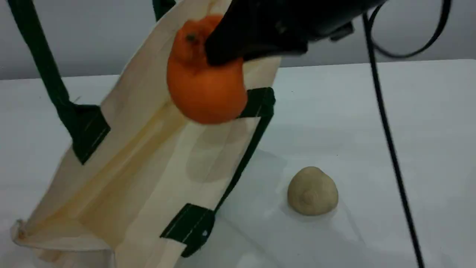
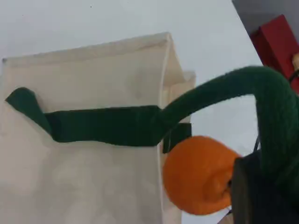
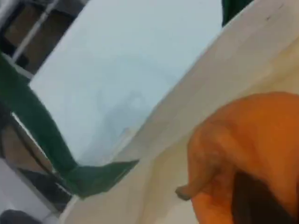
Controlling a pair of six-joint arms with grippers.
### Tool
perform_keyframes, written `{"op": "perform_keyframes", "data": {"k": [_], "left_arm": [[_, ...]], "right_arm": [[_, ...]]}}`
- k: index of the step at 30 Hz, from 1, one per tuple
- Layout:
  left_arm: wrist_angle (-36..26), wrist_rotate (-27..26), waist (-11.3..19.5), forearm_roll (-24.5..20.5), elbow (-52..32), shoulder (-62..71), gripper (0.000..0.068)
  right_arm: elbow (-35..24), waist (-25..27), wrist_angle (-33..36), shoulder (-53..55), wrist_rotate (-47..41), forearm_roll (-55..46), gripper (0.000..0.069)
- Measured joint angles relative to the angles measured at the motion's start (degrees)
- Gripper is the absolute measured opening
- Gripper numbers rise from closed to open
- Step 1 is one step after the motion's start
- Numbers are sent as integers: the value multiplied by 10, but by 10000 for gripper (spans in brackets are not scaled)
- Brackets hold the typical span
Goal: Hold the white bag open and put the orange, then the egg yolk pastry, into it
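Note:
The white bag (image 1: 148, 160) lies on the table with its mouth pulled open toward the back. One dark green handle (image 1: 44, 70) rises taut out of the top left, and in the left wrist view this handle (image 2: 266, 88) loops to the bottom right corner. My left gripper is shut on it there, its fingers hidden behind the strap. My right gripper (image 1: 219, 52) is shut on the orange (image 1: 204, 93), holding it in the air over the bag's mouth. The orange (image 3: 252, 140) is at the lower right of the right wrist view. The egg yolk pastry (image 1: 313, 191) sits on the table right of the bag.
The bag's second green handle (image 1: 241, 163) lies slack along its right edge. A black cable (image 1: 390, 149) hangs down across the right of the table. A red box (image 2: 275, 42) stands beyond the table edge in the left wrist view.

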State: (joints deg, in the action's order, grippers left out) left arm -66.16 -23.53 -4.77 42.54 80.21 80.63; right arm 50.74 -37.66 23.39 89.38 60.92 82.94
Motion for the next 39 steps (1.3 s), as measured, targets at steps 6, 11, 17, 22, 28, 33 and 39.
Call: {"op": "perform_keyframes", "data": {"k": [6,11,17,22,28,33,39], "left_arm": [[0,0,0,0,0,0,71],[0,0,0,0,0,0,71],[2,0,0,1,0,0,71],[2,0,0,1,0,0,71],[5,0,0,12,0,0,71],[1,0,0,12,0,0,71],[-3,0,0,12,0,0,71]], "right_arm": [[0,-45,-34,39,35,64,24],[0,-81,-112,66,68,142,24],[9,-109,-153,90,118,174,24],[41,-116,-131,113,118,171,24],[78,-116,-129,156,117,171,24],[126,-116,-128,206,126,169,24],[169,-115,-124,247,128,169,24]]}}
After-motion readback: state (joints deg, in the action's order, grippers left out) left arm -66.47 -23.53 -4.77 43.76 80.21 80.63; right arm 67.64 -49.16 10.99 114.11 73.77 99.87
